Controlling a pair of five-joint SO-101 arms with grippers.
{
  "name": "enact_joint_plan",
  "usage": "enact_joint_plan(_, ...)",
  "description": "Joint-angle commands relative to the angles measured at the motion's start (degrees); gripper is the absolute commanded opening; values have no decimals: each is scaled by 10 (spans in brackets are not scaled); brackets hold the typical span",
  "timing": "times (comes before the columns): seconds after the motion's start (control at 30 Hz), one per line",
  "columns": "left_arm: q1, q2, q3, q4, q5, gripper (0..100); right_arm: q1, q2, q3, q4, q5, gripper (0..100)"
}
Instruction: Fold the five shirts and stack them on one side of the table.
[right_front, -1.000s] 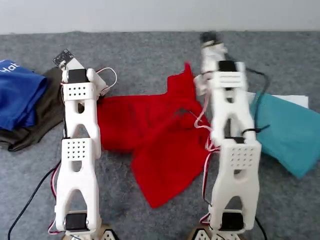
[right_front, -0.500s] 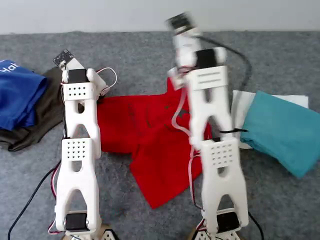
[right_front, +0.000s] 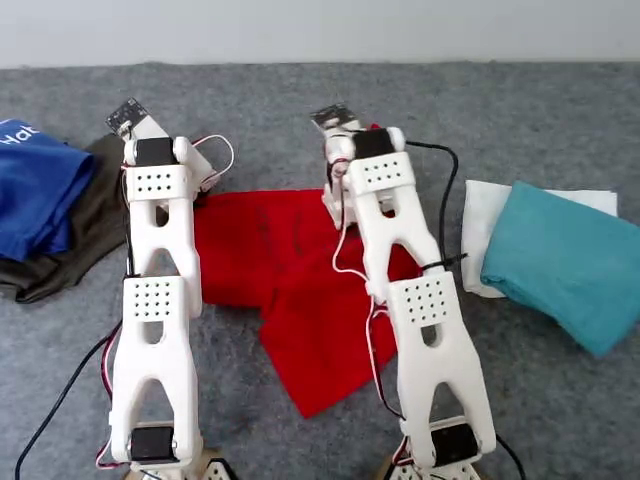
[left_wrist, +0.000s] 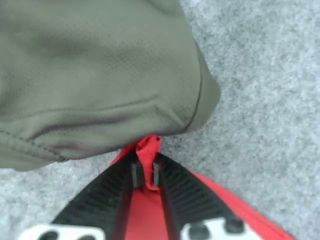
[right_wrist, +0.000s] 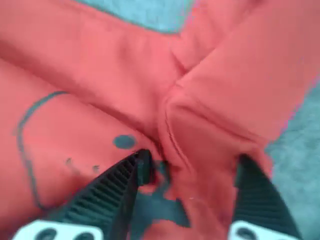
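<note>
A red shirt (right_front: 300, 300) lies spread on the grey table between my two arms, its right part bunched toward the middle. My left gripper (left_wrist: 145, 172) is shut on a corner of the red shirt (left_wrist: 150, 220), right beside the olive shirt (left_wrist: 100, 75). My right gripper (right_wrist: 192, 175) stands open low over the red shirt (right_wrist: 100, 90), with a raised fold of the cloth between its fingers. The right arm (right_front: 375, 175) reaches over the shirt's upper middle.
At the far left a blue shirt (right_front: 35, 190) lies on the olive shirt (right_front: 90, 225). At the right a teal shirt (right_front: 565, 260) rests on a white one (right_front: 480, 215). Bare grey table (right_front: 250, 100) stretches behind the arms.
The right arm swung left from beside the teal shirt to over the red shirt's middle. The red shirt's raised right corner came down and shifted left. The left arm stayed put.
</note>
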Motion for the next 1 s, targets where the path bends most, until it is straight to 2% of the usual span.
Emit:
enact_joint_plan(0.0,-4,-11,-38,-4,-3,12,53,15,-56,-29,7,65)
enact_joint_plan(0.03,-4,-11,-38,-4,-3,12,69,22,-69,-36,7,0)
enact_joint_plan(0.1,-4,-11,-38,-4,-3,12,98,30,-96,-37,10,49)
enact_joint_plan(0.2,-4,-11,-38,-4,-3,12,138,33,-125,-34,11,2)
enact_joint_plan(0.43,-4,-11,-38,-4,-3,12,218,33,-180,-6,11,17)
enact_joint_plan(0.53,-5,-11,-37,-4,-3,12,243,29,-206,19,11,89)
enact_joint_plan(0.67,-12,-20,-39,14,-4,12,261,-24,-202,28,8,281)
enact_joint_plan(0.73,-20,-36,-38,16,-4,12,252,-58,-199,30,8,327)
enact_joint_plan(0.8,-24,-55,-38,16,-4,12,206,-86,-198,30,8,308)
enact_joint_plan(0.87,-22,-75,-38,17,-6,12,145,-106,-198,30,8,237)
enact_joint_plan(0.97,-18,-108,-38,13,-24,12,51,-111,-197,30,8,45)
